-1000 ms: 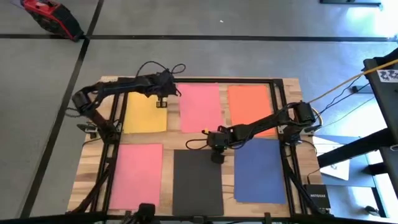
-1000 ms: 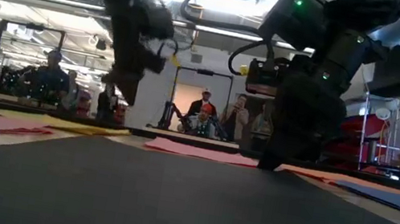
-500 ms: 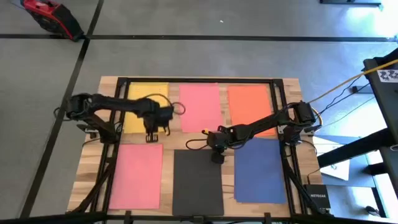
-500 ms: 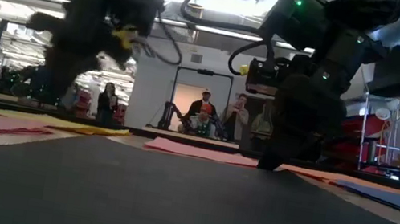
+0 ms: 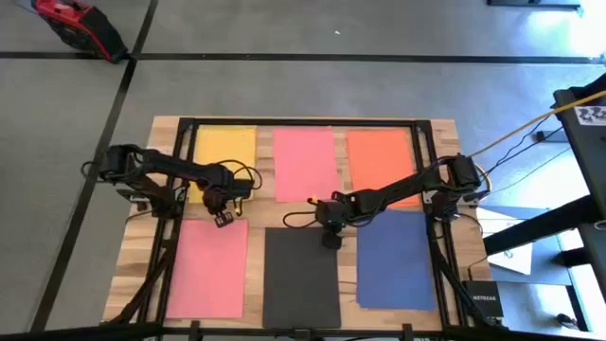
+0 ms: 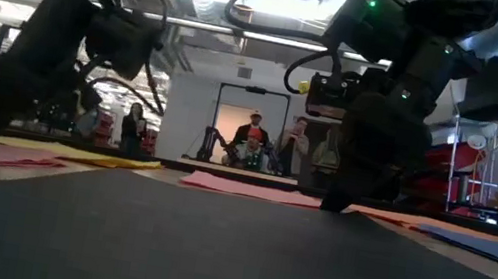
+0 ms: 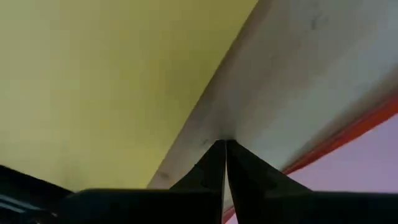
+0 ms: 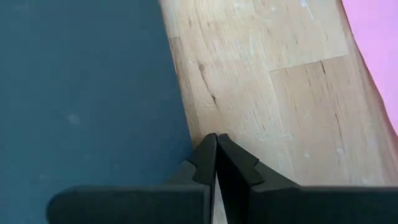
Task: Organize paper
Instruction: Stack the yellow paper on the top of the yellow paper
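Left claw [image 5: 219,217] has been drawn back from the yellow paper sheet [image 5: 223,161] to the wooden counter [image 5: 258,214], fingers pressed together, presumably to nudge the near pink paper sheet [image 5: 207,268]; right claw [image 5: 330,239], likewise pressed together, is kept on the black paper sheet [image 5: 301,279] edge.

One legible marking is present: the word "NETGEAR" in pale letters on the dark box [image 5: 485,301] beside the table's near right corner, in the high view.
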